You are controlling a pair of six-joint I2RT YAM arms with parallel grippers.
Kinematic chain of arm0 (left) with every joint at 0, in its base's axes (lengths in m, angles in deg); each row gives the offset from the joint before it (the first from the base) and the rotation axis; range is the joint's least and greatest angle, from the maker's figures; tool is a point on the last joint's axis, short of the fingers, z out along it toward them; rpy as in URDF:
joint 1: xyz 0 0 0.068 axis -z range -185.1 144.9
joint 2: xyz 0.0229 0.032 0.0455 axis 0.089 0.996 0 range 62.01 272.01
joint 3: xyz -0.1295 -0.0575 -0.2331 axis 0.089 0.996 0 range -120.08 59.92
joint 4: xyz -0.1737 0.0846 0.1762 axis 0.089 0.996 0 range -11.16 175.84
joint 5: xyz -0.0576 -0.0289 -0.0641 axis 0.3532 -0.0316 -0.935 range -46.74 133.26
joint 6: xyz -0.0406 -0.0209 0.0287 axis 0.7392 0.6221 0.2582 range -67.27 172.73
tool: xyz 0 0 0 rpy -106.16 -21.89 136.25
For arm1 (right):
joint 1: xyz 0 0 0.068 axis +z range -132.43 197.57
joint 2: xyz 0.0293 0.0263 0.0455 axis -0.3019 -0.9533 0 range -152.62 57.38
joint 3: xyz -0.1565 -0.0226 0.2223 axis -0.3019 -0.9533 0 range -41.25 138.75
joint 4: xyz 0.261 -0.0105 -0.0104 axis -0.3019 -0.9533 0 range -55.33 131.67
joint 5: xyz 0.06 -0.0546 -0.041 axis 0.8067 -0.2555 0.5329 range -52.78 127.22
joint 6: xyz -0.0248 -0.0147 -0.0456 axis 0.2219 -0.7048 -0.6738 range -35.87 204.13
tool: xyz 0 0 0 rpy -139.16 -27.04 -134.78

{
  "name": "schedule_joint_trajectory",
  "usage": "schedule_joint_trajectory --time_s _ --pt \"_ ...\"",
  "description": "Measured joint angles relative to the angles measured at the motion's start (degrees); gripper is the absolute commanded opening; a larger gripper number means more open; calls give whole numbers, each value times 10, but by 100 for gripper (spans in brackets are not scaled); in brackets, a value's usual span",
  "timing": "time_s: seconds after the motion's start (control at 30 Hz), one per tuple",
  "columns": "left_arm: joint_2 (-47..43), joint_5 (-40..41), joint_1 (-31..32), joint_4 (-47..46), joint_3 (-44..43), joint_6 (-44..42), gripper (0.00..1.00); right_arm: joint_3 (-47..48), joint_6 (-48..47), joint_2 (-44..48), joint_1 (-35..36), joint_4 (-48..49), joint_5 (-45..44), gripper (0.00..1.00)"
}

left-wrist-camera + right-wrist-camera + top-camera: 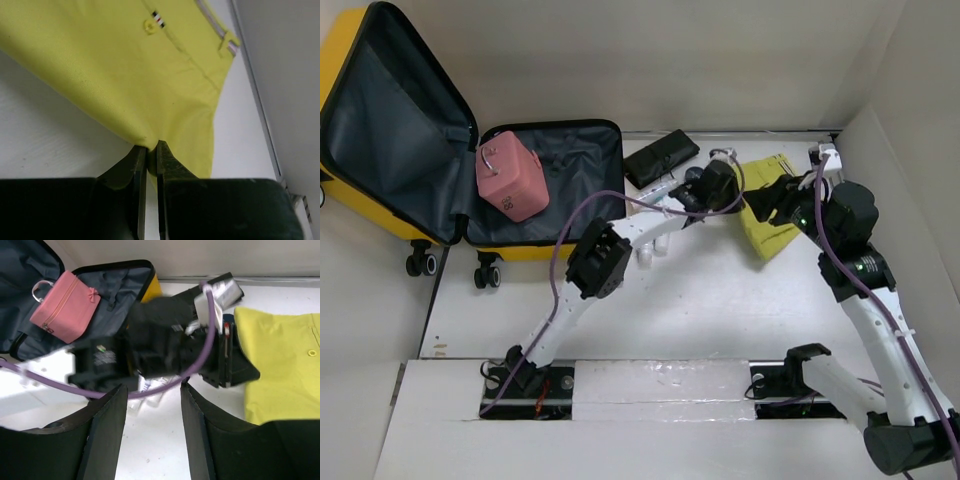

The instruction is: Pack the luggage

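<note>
From above, the luggage (pixel 380 120) lies open at the upper left of the frame, its yellow shell up against the wall and its dark lining showing. A pink case (pixel 510 180) sits in its right half. The left arm (pixel 590 265) stretches across the white worktop (pixel 720 310) to a yellow garment (pixel 770 235) at upper right, and the right arm (pixel 860 270) bends in toward the same spot. A black pouch (pixel 660 158) lies flat just beside the luggage.

In the left wrist view, the left gripper (pixel 151 150) has its fingers pressed together on a folded edge of the yellow garment, which fills the upper frame.

In the right wrist view, the right gripper (pixel 152 390) holds its fingers apart with nothing between them. It hovers over the worktop to the right of the left arm's wrist, with the luggage and pink case at upper left and the garment at right.
</note>
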Motion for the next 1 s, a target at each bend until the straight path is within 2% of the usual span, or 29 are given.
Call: schedule_joint_trajectory --time_s 0.13,0.23,0.3,0.47,0.57,0.73,1.0 --pt "-58 -59 -26 51 -21 -79 0 3 3 -6 3 9 6 54" --pt "-112 -106 -72 83 -22 -116 0 3 9 -7 4 20 9 54" --pt "-139 -144 -117 115 -40 -136 0 3 11 -8 4 26 12 54" --pt "-141 -257 -252 186 -164 -159 0 10 15 -12 4 35 22 55" --pt "-156 -323 -334 179 -168 -155 0 10 17 -12 4 38 26 55" --pt "-187 -377 -446 178 -118 -146 0 10 20 -16 4 44 28 55" --pt "-307 -386 -537 160 87 -146 0 10 22 -28 8 51 38 55"
